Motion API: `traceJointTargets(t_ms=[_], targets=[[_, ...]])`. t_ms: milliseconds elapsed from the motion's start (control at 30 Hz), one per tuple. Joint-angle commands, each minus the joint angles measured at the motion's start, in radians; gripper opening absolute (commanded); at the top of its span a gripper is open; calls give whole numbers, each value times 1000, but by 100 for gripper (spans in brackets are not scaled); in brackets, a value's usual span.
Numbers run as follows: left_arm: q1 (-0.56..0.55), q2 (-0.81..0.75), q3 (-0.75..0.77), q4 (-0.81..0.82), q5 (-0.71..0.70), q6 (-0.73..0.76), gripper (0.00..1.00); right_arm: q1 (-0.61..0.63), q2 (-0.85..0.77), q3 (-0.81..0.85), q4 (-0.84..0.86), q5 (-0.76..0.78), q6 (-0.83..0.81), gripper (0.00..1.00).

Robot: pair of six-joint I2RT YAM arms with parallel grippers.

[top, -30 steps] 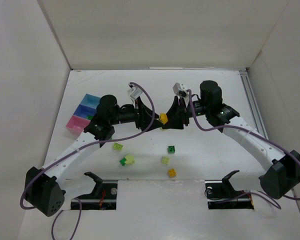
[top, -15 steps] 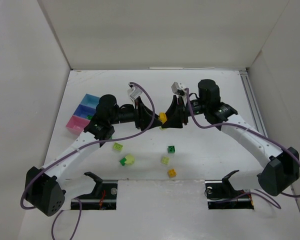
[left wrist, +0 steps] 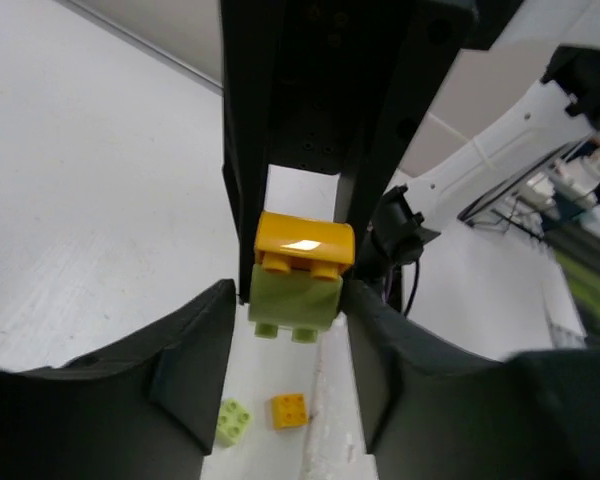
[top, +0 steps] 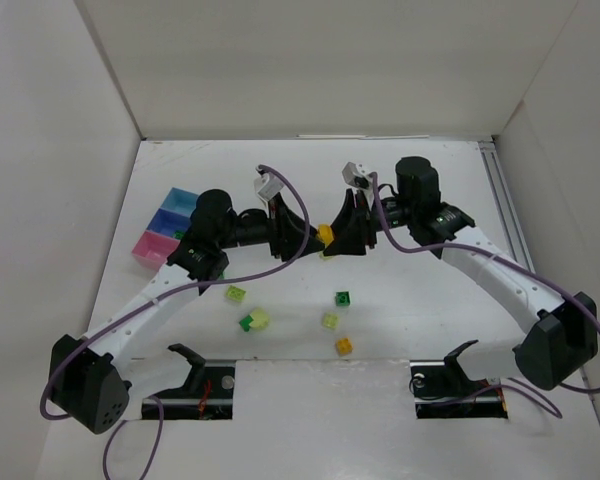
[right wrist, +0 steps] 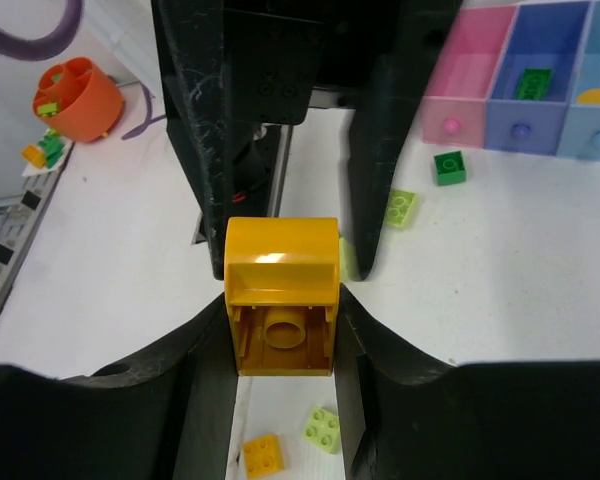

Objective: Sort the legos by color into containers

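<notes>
My two grippers meet tip to tip above the middle of the table. The left gripper (top: pixel 314 240) (left wrist: pixel 292 300) is open around a pale yellow-green brick (left wrist: pixel 295 297). The right gripper (top: pixel 334 238) (right wrist: pixel 280 325) is shut on an orange brick (top: pixel 326 234) (right wrist: pixel 280 290). The two bricks are stuck together, and the orange one (left wrist: pixel 303 243) sits on the green one's far side. The joined trays lie at the left: light blue (top: pixel 183 199), darker blue (top: pixel 165 221), pink (top: pixel 150 248). A green brick (right wrist: pixel 532 83) lies in the darker blue tray (right wrist: pixel 570 30).
Loose bricks lie on the table in front of the grippers: pale green (top: pixel 237 293), a dark green and pale yellow pair (top: pixel 253 320), dark green (top: pixel 342 298), pale green (top: pixel 330 320), orange (top: pixel 344 345). An orange bowl (right wrist: pixel 78 98) stands off the table. White walls enclose the table.
The right arm's wrist has shifted slightly left. Both grippers stay together, the right one holding the joined bricks.
</notes>
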Motion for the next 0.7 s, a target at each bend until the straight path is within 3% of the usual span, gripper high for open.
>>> traceJointTargets(t_ms=[0, 67, 167, 267, 333, 500, 667], targets=[[13, -23, 3, 45, -28, 8, 48, 19, -3, 52, 28, -95, -2, 0], [13, -23, -6, 45, -28, 20, 65, 19, -3, 52, 28, -95, -2, 0], [13, -35, -15, 55, -28, 20, 74, 10, -3, 63, 28, -95, 7, 0], [13, -46, -15, 65, -28, 29, 66, 10, -3, 72, 28, -108, 7, 0], [13, -55, -15, 65, -28, 29, 54, 10, -3, 72, 28, -108, 16, 0], [4, -55, -15, 65, -15, 29, 50, 10, 17, 81, 28, -108, 25, 0], [4, -46, -15, 65, -15, 29, 54, 10, 26, 103, 28, -99, 25, 0]])
